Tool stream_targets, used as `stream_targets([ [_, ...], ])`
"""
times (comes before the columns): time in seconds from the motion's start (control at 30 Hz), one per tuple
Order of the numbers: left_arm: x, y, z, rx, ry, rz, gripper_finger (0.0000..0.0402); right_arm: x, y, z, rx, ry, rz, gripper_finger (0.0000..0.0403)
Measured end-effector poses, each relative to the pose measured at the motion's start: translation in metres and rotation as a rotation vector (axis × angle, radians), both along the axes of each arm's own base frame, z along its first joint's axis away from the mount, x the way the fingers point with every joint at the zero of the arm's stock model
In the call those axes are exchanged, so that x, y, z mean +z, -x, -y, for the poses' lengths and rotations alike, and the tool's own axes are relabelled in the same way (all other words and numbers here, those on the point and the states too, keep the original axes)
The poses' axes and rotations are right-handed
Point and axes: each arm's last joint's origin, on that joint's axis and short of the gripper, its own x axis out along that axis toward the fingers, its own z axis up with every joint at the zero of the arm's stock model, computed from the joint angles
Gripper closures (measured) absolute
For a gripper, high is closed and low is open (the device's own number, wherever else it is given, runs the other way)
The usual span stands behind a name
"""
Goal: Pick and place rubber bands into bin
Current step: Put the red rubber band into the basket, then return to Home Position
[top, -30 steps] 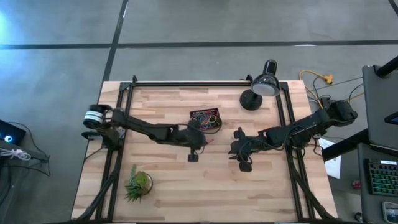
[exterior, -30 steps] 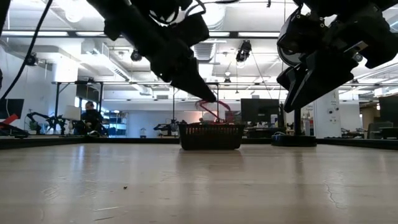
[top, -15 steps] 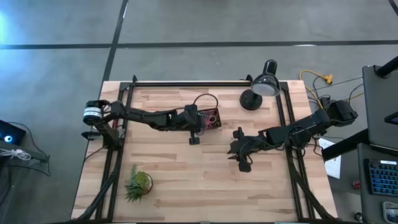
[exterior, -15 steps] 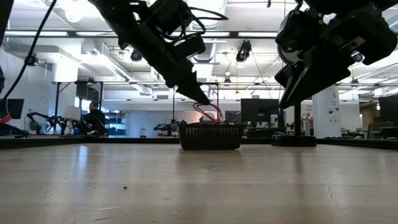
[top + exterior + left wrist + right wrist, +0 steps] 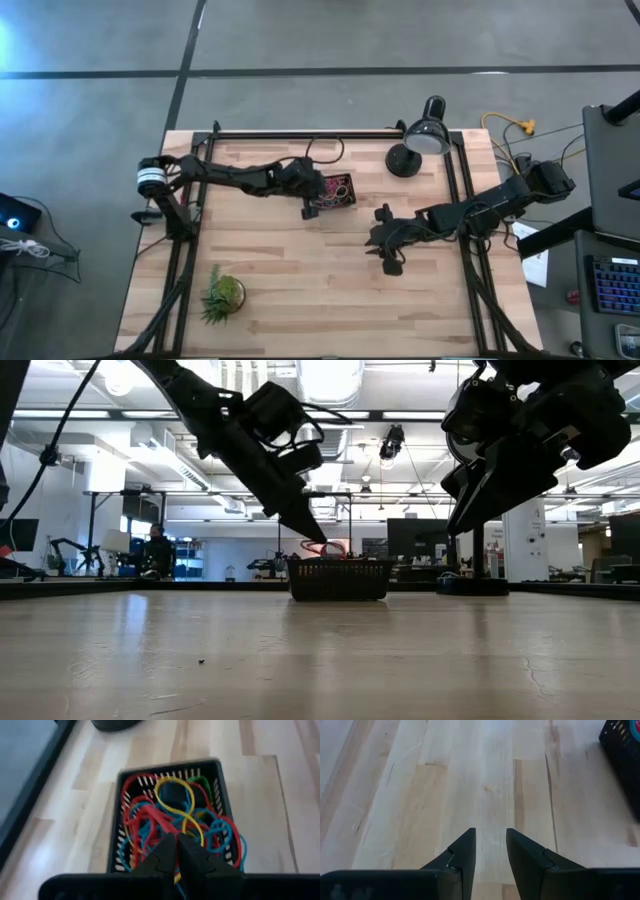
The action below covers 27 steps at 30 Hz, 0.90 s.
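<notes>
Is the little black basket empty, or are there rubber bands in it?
Not empty. The bin holds a tangled heap of rubber bands in red, blue, yellow and green, seen from the left wrist camera.

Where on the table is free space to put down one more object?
Bare wood lies between the plant and the right gripper, and along the near edge. It is crowded around the bin, full of rubber bands, where the left gripper is, and beside the lamp.

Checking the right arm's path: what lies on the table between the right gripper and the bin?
Nothing: the high view shows only bare wood between the right gripper, open, and the bin.
</notes>
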Motion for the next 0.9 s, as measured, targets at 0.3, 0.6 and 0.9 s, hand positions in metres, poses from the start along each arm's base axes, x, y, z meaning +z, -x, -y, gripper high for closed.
stream_targets([
  [0.3, -0.01, -0.004, -0.001, -0.015, 0.055, -0.01, 0.0393, 0.0, -0.001, 0.0, -0.004, 0.002, 0.011, 0.0301],
  [0.6, -0.011, -0.003, -0.002, 0.01, 0.069, -0.006, 0.0296, 0.0, 0.0, 0.0, -0.004, 0.002, 0.011, 0.0301],
  [0.9, 0.008, -0.011, -0.003, 0.007, 0.052, 0.063, 0.0265, 0.0, 0.0, 0.0, 0.075, 0.058, 0.022, 0.0301],
])
